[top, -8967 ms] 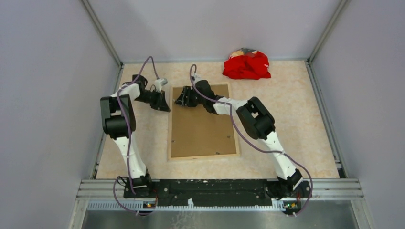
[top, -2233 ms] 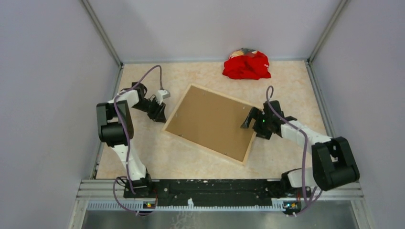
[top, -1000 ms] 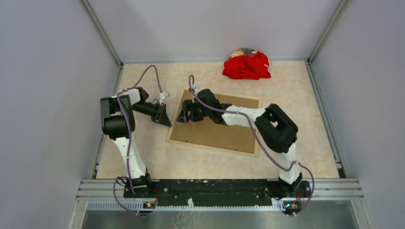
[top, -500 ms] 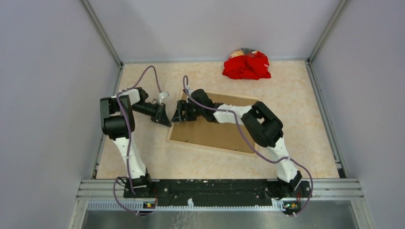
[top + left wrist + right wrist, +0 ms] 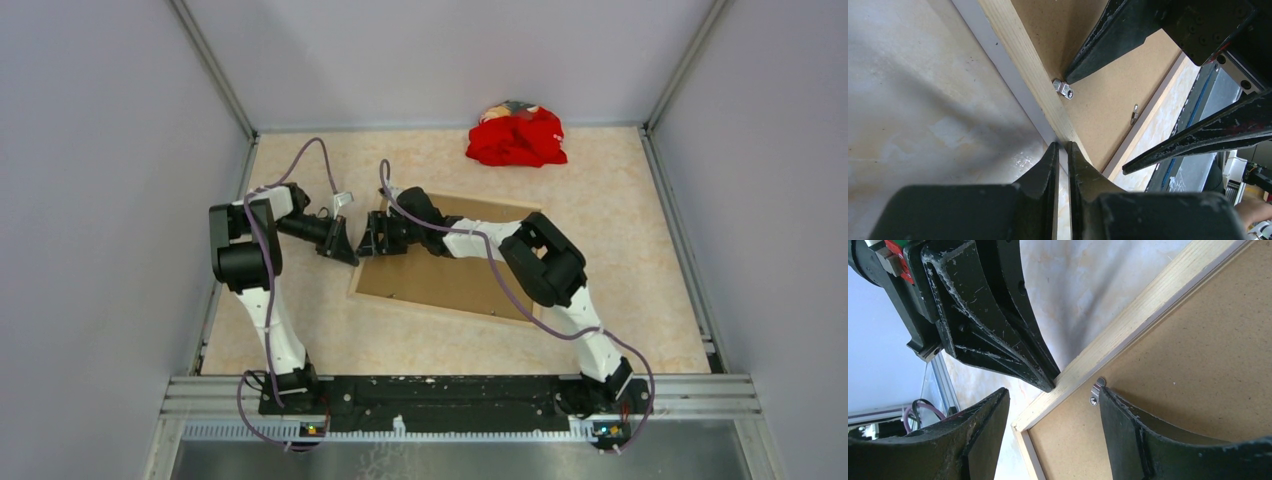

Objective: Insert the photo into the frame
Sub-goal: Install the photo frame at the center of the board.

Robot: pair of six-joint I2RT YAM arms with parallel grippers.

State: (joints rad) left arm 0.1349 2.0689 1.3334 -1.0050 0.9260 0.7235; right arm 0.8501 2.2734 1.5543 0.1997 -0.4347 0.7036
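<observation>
Grey walls close round a beige marbled table, with a red cloth bunched at its far edge. Seen from above, the frame lies flat near the middle of the table, back side up and turned at a slant, with a brown backing board sitting inside its wood rails. The left gripper is at the frame's left rail, and the right gripper is over the same rail, just beside it. From the left wrist, the two fingers are pressed almost together with only a thin slit between them, holding nothing; their tips meet the outer edge of the light wood rail. One small metal clip sits on the board against that rail, and one black finger of the right gripper comes down right beside it. From the right wrist, the jaws are spread wide and straddle the rail: one finger is over the board next to the clip, the other is over bare table outside the frame, and the left gripper's tip touches the rail between them.
</observation>
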